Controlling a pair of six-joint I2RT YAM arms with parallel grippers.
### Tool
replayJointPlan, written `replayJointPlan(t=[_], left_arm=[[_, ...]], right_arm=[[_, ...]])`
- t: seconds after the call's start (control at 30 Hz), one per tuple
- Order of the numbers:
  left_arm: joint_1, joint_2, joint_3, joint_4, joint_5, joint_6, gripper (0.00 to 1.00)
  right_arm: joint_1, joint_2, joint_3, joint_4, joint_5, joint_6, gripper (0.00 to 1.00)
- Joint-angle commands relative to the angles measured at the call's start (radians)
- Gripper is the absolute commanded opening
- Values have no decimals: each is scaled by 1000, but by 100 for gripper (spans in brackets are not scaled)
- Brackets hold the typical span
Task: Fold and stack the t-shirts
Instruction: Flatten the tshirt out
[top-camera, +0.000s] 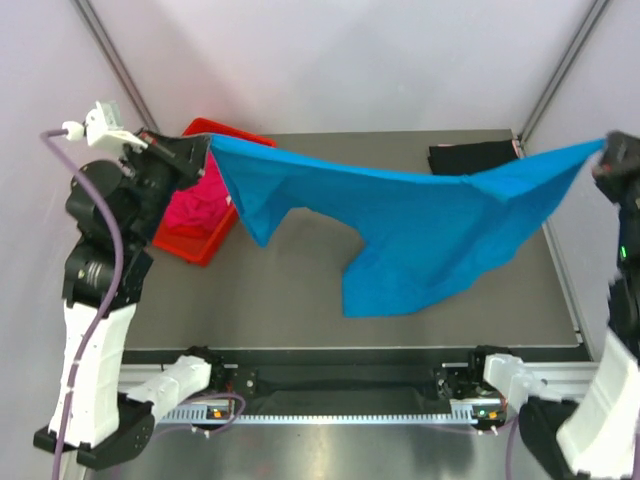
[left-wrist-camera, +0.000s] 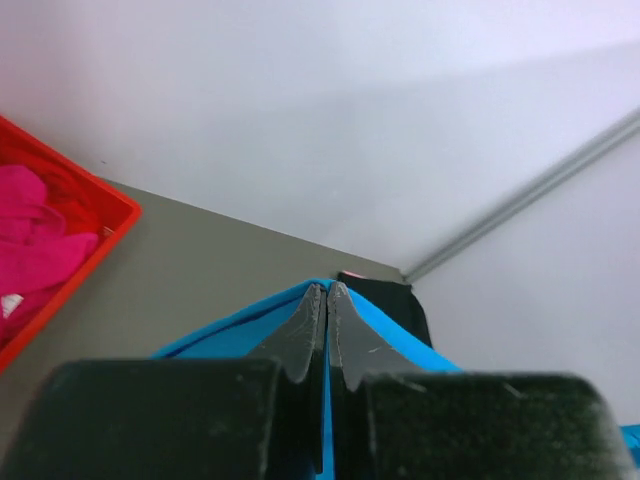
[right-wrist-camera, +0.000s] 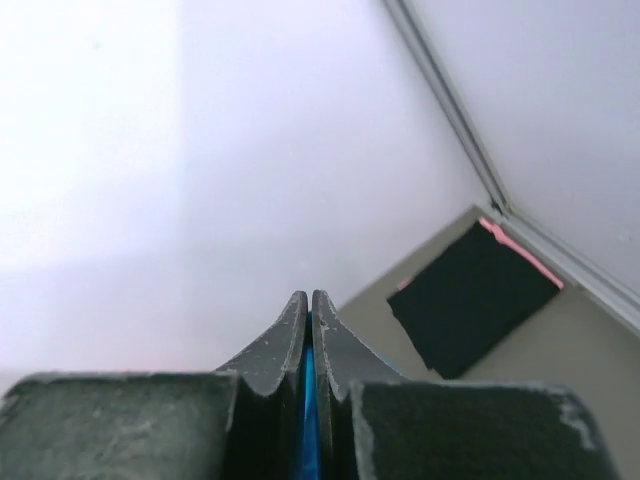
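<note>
The turquoise-blue t-shirt (top-camera: 410, 235) hangs stretched in the air across the table, held at both ends. My left gripper (top-camera: 205, 150) is shut on its left corner, high above the red tray; blue cloth (left-wrist-camera: 255, 325) shows around the closed fingers (left-wrist-camera: 300, 335). At the far right my right gripper (top-camera: 608, 152) is shut on the other corner, with a blue strip (right-wrist-camera: 310, 420) pinched between its fingers (right-wrist-camera: 275, 350). A folded black t-shirt (top-camera: 472, 157) lies at the table's back right, also seen as the black t-shirt (right-wrist-camera: 470, 300). The magenta-pink t-shirt (top-camera: 195, 210) lies crumpled in the tray.
The red plastic tray (top-camera: 225, 130) sits at the table's back left, its rim (left-wrist-camera: 90, 195) visible in the left wrist view. Metal frame posts (top-camera: 565, 70) rise at the back corners. White walls close in behind.
</note>
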Motion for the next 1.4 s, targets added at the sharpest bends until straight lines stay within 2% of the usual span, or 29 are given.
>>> replayJointPlan(t=[0.0, 0.17, 0.3, 0.47, 0.6, 0.77, 0.87, 0.97, 1.03, 1.13, 1.3, 1.37], left_arm=[[3, -92, 12, -17, 86, -48, 0], [3, -182, 35, -72, 209, -114, 0], [3, -213, 19, -121, 269, -110, 0], [3, -158, 33, -163, 211, -38, 0], [3, -68, 13, -154, 176, 5, 0], [5, 69, -18, -2, 85, 22, 0], [6, 198, 18, 91, 84, 25, 0], [29, 337, 111, 128, 108, 17, 0], [57, 429, 222, 127, 154, 14, 0], [65, 500, 355, 110, 165, 22, 0], [66, 470, 378, 110, 195, 27, 0], [68, 410, 351, 115, 202, 30, 0]], right_arm=[[-18, -160, -56, 4, 82, 19, 0], [-18, -389, -117, 3, 119, 26, 0], [-18, -409, -65, -9, 106, 14, 0], [-18, -285, -91, -46, -2, 17, 0], [-18, -173, -172, 15, -103, -26, 0], [-18, 31, -177, 165, -238, -92, 0], [-18, 131, -149, 283, -250, -83, 0], [-18, 253, -63, 317, -272, -61, 0], [-18, 326, 73, 291, -293, -49, 0], [-18, 416, 185, 296, -329, -24, 0], [-19, 384, 231, 302, -358, -27, 0], [-35, 364, 253, 210, -330, -11, 0]])
